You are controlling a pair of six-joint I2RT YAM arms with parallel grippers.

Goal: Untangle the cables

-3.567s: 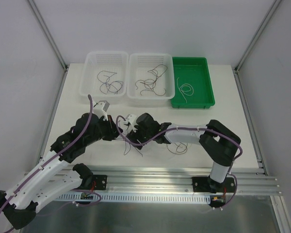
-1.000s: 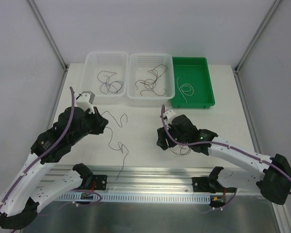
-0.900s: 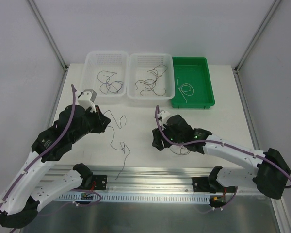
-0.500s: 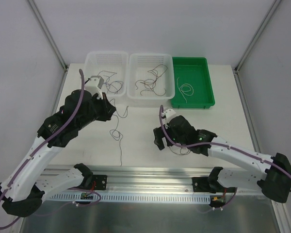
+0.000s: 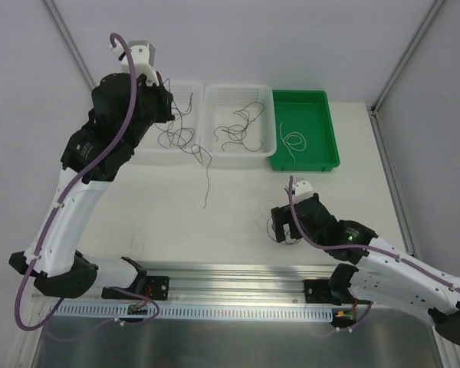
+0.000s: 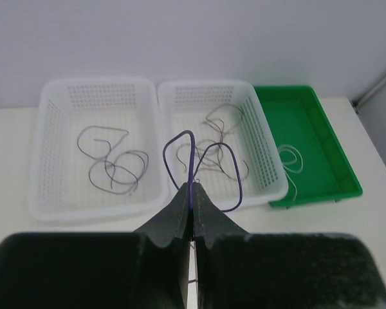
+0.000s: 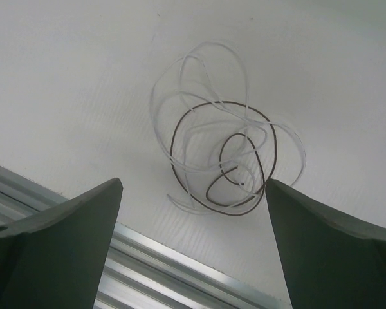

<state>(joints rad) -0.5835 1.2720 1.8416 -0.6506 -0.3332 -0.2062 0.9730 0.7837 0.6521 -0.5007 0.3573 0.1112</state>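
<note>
My left gripper [image 5: 165, 107] is raised high over the left white basket and is shut on a thin dark purple-grey cable [image 5: 208, 178]. The cable dangles down past the baskets' front edge. In the left wrist view the strand [image 6: 192, 151] loops up out of the closed fingertips [image 6: 191, 190]. My right gripper [image 5: 280, 222] is open and empty, low over a small clump of white and brown cables [image 5: 274, 228] on the table. In the right wrist view the clump [image 7: 209, 175] lies between and just beyond the two fingers, with the gripper [image 7: 193, 185] apart from it.
The left white basket [image 5: 139, 92] holds dark strands. The middle white basket [image 5: 238, 90] holds several dark and brownish strands. The green tray [image 5: 327, 103] holds one white strand. An aluminium rail [image 5: 238, 280] runs along the near edge.
My left arm has lifted up and back towards the baskets, carrying the dark strand off the table. My right gripper has drawn to the right, over the white and brown clump.
</note>
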